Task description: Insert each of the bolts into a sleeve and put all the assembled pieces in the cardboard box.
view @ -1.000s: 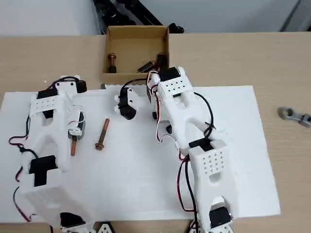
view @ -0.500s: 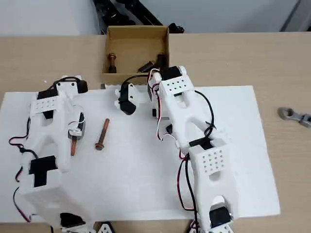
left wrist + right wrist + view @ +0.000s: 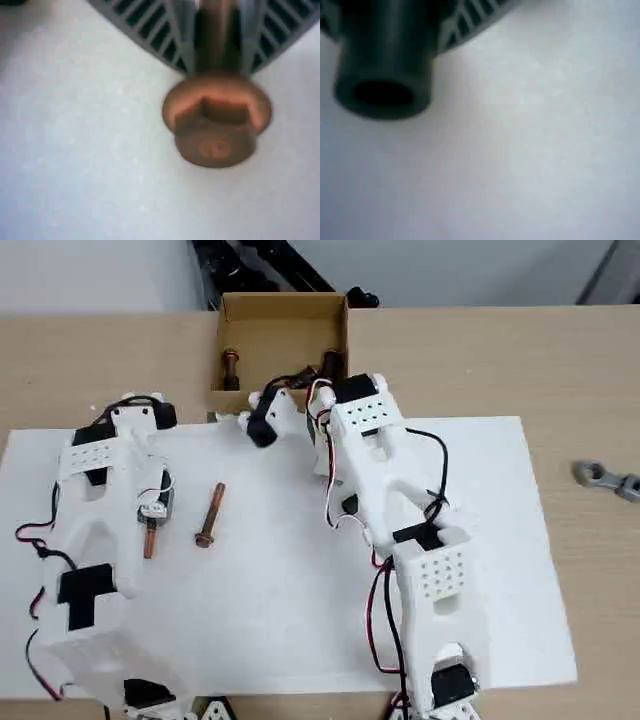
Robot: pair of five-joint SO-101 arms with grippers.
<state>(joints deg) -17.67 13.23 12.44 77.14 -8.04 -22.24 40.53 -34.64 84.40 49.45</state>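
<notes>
**A:** One shift is happening over the white mat (image 3: 280, 590): the right gripper (image 3: 256, 415) is swinging from mid-mat up toward the front wall of the cardboard box (image 3: 283, 306), clamping a black sleeve (image 3: 382, 85).

**B:** Meaning what?

**A:** It's pulling away from the left gripper (image 3: 152, 522), which is pinching a bolt (image 3: 216, 120) by the shank, so I'd say insertion isn't starting yet. Another bolt (image 3: 210, 515) is lying loose just beside it.

**B:** Anything hiding?

**A:** The right arm (image 3: 345, 410) is partly covering the assembled pieces (image 3: 230, 368) sitting in the box.

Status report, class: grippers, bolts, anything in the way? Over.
Left gripper shut on bolt. Right gripper shut on sleeve, beside box. Spare bolt loose on mat between arms.
</notes>
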